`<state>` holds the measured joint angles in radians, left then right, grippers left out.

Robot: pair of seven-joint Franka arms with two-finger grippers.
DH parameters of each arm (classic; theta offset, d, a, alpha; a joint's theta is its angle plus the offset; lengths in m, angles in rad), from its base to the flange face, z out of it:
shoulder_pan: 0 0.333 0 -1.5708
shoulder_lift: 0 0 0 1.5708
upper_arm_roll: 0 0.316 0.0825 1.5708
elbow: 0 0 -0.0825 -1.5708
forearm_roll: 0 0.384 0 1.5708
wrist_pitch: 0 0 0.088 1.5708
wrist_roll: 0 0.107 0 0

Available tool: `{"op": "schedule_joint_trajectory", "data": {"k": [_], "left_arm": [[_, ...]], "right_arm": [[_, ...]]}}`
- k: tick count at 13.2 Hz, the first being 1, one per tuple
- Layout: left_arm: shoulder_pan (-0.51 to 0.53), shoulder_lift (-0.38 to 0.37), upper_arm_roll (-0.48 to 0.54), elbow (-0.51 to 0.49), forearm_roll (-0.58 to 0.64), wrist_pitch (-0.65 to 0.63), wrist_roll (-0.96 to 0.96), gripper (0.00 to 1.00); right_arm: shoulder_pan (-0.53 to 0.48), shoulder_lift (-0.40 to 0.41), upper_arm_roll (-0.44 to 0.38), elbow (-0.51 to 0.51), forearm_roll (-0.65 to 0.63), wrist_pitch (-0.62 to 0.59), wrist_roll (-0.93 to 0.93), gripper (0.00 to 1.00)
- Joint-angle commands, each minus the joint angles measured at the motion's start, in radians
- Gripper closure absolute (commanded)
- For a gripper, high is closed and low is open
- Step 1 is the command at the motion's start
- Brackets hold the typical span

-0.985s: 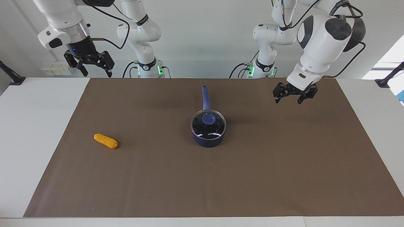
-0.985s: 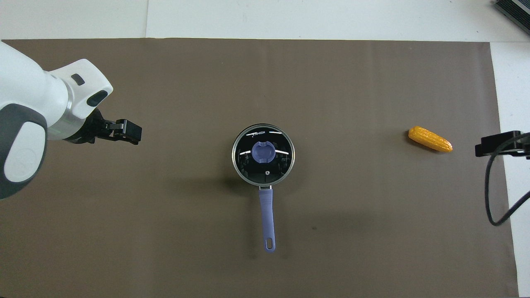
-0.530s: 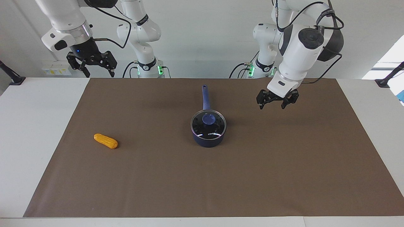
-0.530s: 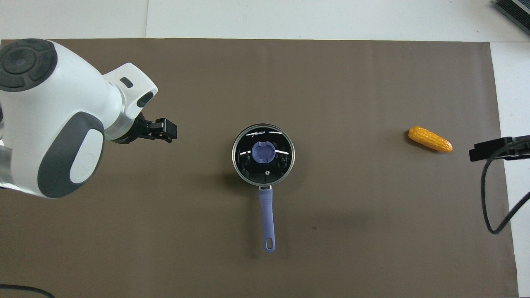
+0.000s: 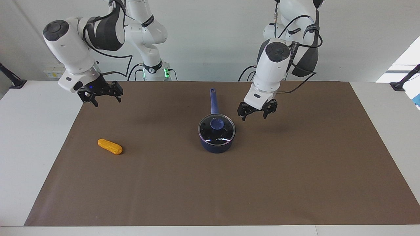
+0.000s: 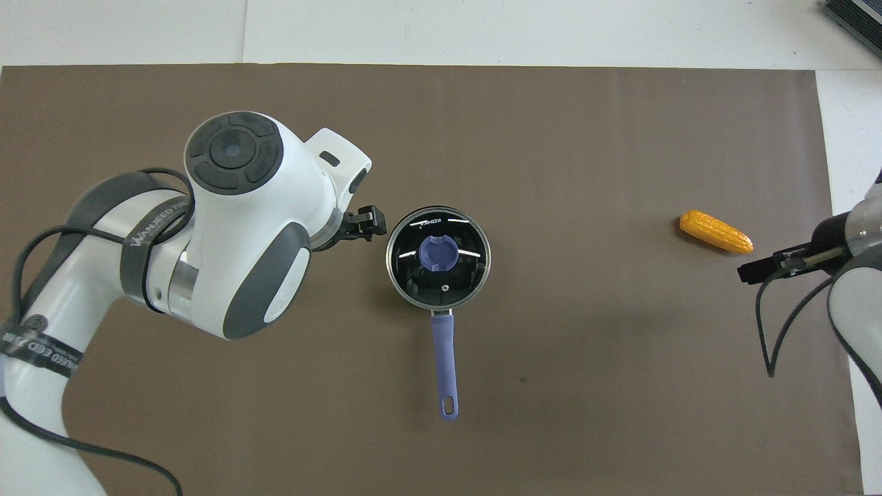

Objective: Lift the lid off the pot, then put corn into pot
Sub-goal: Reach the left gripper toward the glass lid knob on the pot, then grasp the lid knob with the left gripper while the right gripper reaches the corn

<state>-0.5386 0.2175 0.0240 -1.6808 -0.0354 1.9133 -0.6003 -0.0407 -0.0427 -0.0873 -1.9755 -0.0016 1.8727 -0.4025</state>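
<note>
The dark blue pot [image 5: 216,146] stands mid-mat with its handle [image 5: 214,100] pointing toward the robots. The glass lid [image 5: 217,125] with its blue knob sits on the pot. In the overhead view the lid [image 6: 437,253] covers the pot's mouth. The yellow-orange corn [image 5: 110,146] lies on the mat toward the right arm's end; it also shows in the overhead view [image 6: 715,231]. My left gripper [image 5: 254,115] hangs open and empty in the air just beside the pot, not touching it. My right gripper [image 5: 105,100] is open and empty over the mat's edge, apart from the corn.
A brown mat [image 5: 295,180] covers most of the white table [image 5: 32,131]. A dark object [image 6: 854,17] lies at the table's corner farthest from the robots, at the right arm's end.
The left gripper has swung in from the left arm's end to just beside the pot. The right gripper has come down toward the mat's edge. Pot, lid and corn have not moved.
</note>
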Motion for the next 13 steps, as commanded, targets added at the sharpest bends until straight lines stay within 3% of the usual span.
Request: {"op": "schedule_joint_trajectory", "data": {"k": [1, 3, 7, 10, 13], "left_arm": [[-0.064, 0.042, 0.017, 0.018, -0.020, 0.047, -0.111, 0.00], [-0.102, 0.098, 0.017, 0.062, -0.018, 0.049, -0.199, 0.00], [-0.173, 0.206, 0.017, 0.196, -0.020, 0.030, -0.353, 0.00], [-0.188, 0.314, 0.019, 0.323, -0.011, -0.008, -0.413, 0.00], [-0.189, 0.326, 0.019, 0.334, -0.011, -0.011, -0.418, 0.00]], "right_arm": [[-0.062, 0.073, 0.006, -0.063, 0.003, 0.139, -0.195, 0.00], [-0.094, 0.142, 0.004, -0.066, 0.002, 0.239, -0.407, 0.00], [-0.117, 0.265, 0.004, -0.063, -0.020, 0.406, -0.588, 0.00], [-0.122, 0.337, 0.007, -0.042, -0.009, 0.459, -0.731, 0.00], [-0.102, 0.354, 0.011, -0.020, -0.009, 0.485, -0.798, 0.00]]}}
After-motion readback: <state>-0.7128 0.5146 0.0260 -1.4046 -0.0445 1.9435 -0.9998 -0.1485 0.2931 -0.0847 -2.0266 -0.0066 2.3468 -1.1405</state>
